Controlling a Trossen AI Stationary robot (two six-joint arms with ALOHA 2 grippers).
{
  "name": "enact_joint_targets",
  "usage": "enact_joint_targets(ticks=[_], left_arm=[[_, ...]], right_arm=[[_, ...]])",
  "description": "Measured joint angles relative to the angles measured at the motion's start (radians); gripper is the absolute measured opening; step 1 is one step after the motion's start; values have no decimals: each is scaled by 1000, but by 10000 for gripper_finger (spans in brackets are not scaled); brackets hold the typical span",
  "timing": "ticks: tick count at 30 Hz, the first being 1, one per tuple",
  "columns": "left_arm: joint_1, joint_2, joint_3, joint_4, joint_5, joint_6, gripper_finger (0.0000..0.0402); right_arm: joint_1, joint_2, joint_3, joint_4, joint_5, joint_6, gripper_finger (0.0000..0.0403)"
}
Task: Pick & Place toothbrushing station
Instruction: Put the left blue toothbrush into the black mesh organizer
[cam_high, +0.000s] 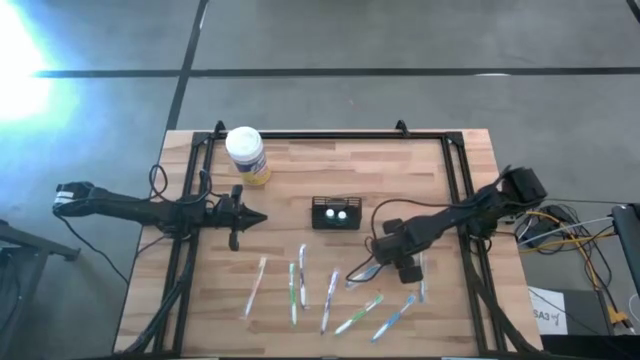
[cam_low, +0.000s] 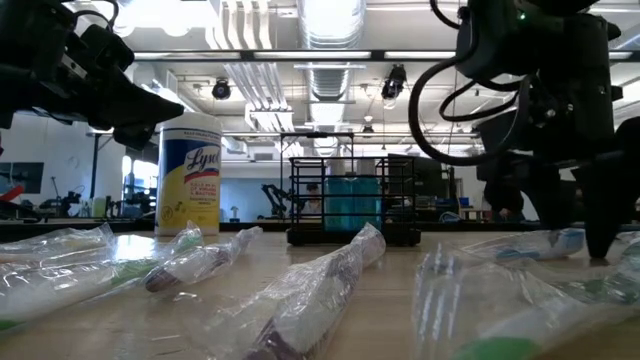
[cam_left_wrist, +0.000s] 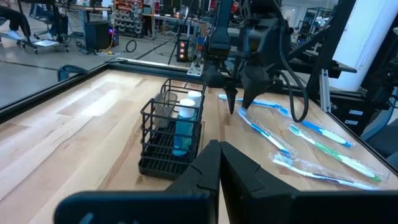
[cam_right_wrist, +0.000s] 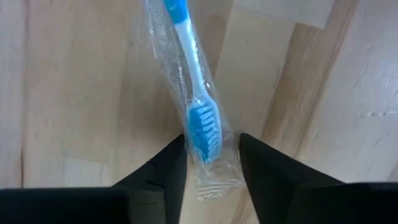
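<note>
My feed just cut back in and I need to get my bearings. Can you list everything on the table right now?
Black wire-mesh box holder: one, table centre, two pale-topped items inside.
White-lidded jar with yellow label: one, back left, upright.
Plastic-wrapped toothbrushes: about seven, blue, green and pink, spread along the front edge.
Blue wrapped toothbrush: head lies between the right fingers, on the wood.
Wooden table: one, light, black frame.
Left gripper: shut, left of holder, idle.
Right gripper: open, down over the blue toothbrush.
</note>
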Motion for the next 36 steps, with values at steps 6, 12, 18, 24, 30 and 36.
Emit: enact_joint_targets(ticks=[6,12,18,24,30,36], left_arm=[[0,0,0,0,0,-2,10],[0,0,1,1,0,-58,10],[0,-1,5,48,1,-150,10],[0,-1,51,52,2,-220,10],[-1,27,133,53,55,-261,28],[-6,147,220,51,66,-235,108]], right_arm=[[4,-13,66,-78,54,-13,57],[5,-44,160,-192,118,-23,12],[8,-48,308,-355,231,-49,9],[19,-49,469,-434,489,-94,8],[29,-48,617,-405,701,-218,8],[31,-48,697,-283,745,-374,8]])
